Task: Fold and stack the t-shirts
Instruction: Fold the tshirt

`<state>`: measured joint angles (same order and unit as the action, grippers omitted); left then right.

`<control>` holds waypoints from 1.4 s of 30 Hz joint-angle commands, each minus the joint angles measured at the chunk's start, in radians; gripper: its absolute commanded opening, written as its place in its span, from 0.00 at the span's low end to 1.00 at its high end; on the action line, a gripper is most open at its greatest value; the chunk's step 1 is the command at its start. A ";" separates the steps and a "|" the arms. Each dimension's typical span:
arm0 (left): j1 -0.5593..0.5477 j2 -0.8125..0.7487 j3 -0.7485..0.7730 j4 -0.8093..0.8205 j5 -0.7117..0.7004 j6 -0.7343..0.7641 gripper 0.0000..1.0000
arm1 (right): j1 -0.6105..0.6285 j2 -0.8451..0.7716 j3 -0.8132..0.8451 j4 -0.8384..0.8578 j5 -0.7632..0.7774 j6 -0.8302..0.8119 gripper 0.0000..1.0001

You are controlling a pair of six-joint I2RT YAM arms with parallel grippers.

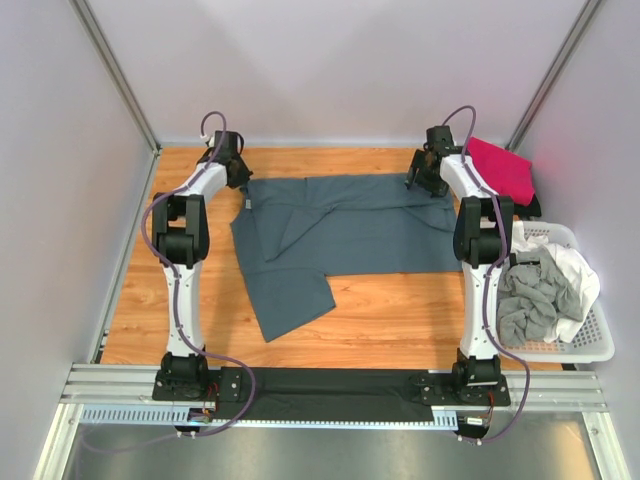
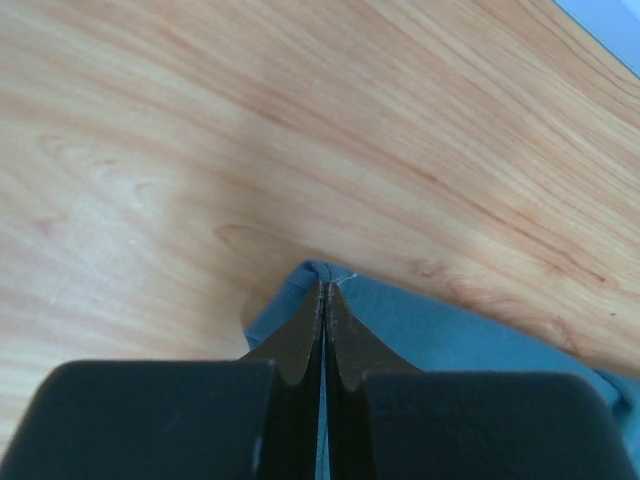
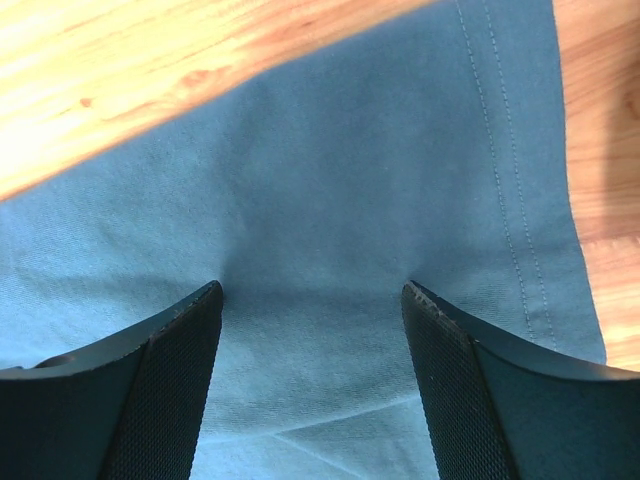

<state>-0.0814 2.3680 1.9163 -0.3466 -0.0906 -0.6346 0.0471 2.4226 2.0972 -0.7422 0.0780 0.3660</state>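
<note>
A large slate blue-grey t-shirt [image 1: 335, 235] lies spread on the wooden table, partly folded, one flap hanging toward the near left. My left gripper [image 1: 243, 190] is at the shirt's far left corner, shut on a pinch of its blue cloth [image 2: 440, 335], as the left wrist view shows. My right gripper [image 1: 420, 183] is at the far right corner, open, with both fingertips pressed down on the cloth [image 3: 330, 180] near its stitched hem. A magenta-pink t-shirt [image 1: 500, 168] lies folded at the far right. Light grey [image 1: 530, 295] and white [image 1: 580, 275] t-shirts are heaped in the basket.
A white plastic lattice basket [image 1: 585, 345] stands at the right edge beside the right arm. White walls and metal posts enclose the table on three sides. Bare wood [image 1: 390, 320] shows in front of the shirt.
</note>
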 commanded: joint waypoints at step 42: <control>-0.122 -0.544 -0.379 0.081 0.164 0.236 0.53 | 0.014 -0.270 -0.066 0.060 -0.162 -0.038 0.75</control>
<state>-0.1207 1.8610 1.5723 -0.2924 -0.0399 -0.4889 0.0494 2.2589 2.0724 -0.7265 -0.0357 0.3458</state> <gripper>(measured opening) 0.533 0.753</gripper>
